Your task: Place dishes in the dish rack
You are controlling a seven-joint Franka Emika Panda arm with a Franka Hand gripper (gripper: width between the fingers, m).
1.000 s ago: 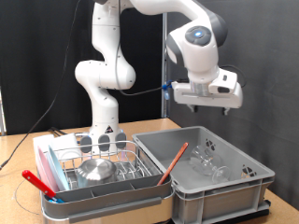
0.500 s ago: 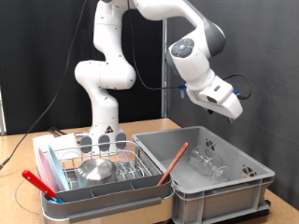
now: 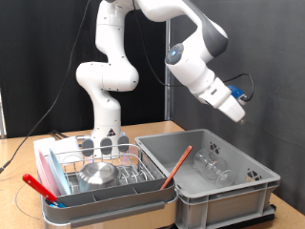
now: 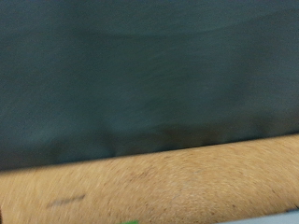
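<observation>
Currently gripper [image 3: 235, 107] is seen high above grey bin [image 3: 250, 187], at exterior view's right, tilted away; fingers are hidden, so it cannot be told if wide or narrow, and nothing is seen held. Dish rack [image 3: 67, 175] is placed at exterior view's lower left, just beside bin. Steel bowl [image 3: 97, 173] is seen upside down inside rack. Clear glassware and orange-brown stick [image 3: 176, 165] are lying in bin. Red utensil [image 3: 39, 186] is leaned at rack's near corner. Wrist view: only dark backdrop [image 4: 140, 75] and brown table surface [image 4: 187, 187] are shown.
</observation>
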